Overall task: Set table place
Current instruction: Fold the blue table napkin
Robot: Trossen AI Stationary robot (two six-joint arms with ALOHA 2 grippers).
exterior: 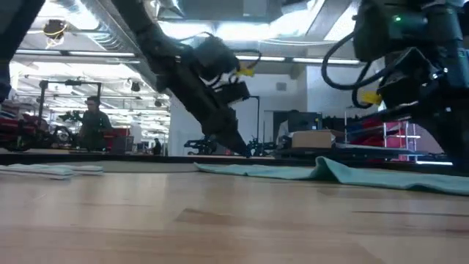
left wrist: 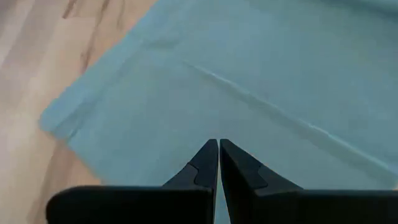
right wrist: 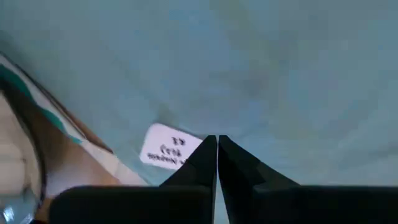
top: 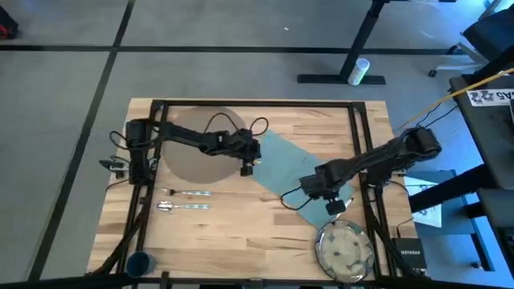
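Both the left gripper point(top: 247, 168) and right gripper point(top: 333, 205) are closed on the napkin point(top: 285, 164), lying mid-table toward 3 o'clock of the placemat point(top: 195, 144); uneven pulling could bunch it.

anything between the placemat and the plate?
Yes: in the high view the teal napkin lies diagonally between the placemat and the plate, with both grippers, left and right, on it.

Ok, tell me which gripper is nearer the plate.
Right. The right gripper sits on the napkin just above the plate; the left gripper is across the napkin, by the placemat.
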